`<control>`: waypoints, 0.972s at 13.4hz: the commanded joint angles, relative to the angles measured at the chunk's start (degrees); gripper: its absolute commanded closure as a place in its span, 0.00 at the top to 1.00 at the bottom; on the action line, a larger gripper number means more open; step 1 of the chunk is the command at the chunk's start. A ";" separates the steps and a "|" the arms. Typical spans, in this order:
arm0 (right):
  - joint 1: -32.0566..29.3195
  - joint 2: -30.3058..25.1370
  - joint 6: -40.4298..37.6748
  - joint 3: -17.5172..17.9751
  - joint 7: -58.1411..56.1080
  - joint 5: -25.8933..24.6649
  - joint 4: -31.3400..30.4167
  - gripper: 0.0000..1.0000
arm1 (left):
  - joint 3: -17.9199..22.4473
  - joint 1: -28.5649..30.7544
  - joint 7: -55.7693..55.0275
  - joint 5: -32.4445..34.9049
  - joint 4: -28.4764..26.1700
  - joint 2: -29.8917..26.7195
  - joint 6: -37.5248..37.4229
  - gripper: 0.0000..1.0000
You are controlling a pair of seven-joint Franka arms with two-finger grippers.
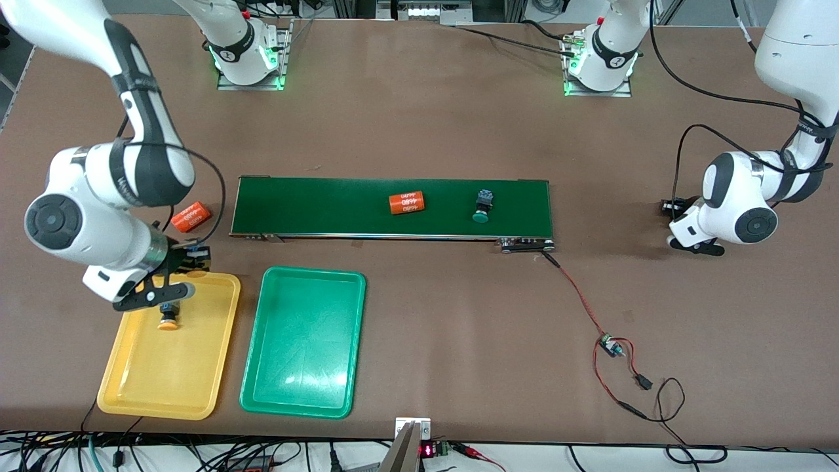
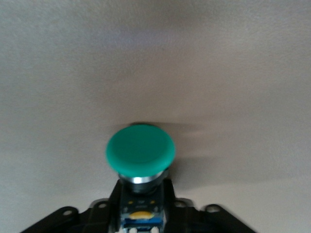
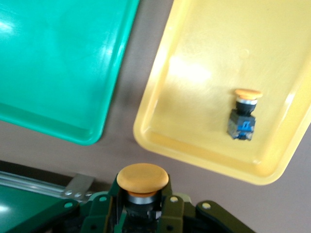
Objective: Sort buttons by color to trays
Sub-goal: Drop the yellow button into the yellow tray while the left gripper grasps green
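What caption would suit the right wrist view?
Right gripper holding an orange-yellow button over the yellow tray, where another orange-yellow button lies.

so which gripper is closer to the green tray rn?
Right. The right gripper hangs over the yellow tray beside the green tray; the left gripper is at the left arm's end of the table.

yellow buttons (image 3: 142, 179) 2 | green buttons (image 1: 482, 206) 2 | trays (image 1: 170, 373) 2 | orange cylinders (image 1: 407, 202) 2

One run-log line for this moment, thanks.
right hand shut on orange button over yellow tray | left hand shut on green button over table | second green button on belt
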 commanded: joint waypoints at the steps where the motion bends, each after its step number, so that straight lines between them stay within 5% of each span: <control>1: -0.05 3.69 0.93 -0.92 -3.05 -1.46 4.13 0.03 | -0.58 -0.29 1.09 0.97 1.71 -2.50 -3.62 0.19; 4: 0.04 8.08 9.53 -3.73 -3.23 -5.40 4.40 0.03 | -5.58 -0.56 0.83 -0.43 7.77 -3.03 -15.82 0.18; 7: -0.05 10.81 14.46 -5.22 -3.23 -6.38 4.40 0.04 | -10.42 -0.73 -1.18 -11.12 12.00 -3.21 -23.84 0.18; 11: -0.05 12.84 17.55 -5.23 -2.53 -6.38 4.22 0.04 | -19.81 -0.82 -9.53 -19.24 12.53 -3.21 -25.09 0.18; 13: -0.05 13.36 18.34 -5.14 -2.09 -6.12 4.14 0.16 | -25.44 -1.52 -18.11 -23.62 12.62 -2.77 -24.65 0.18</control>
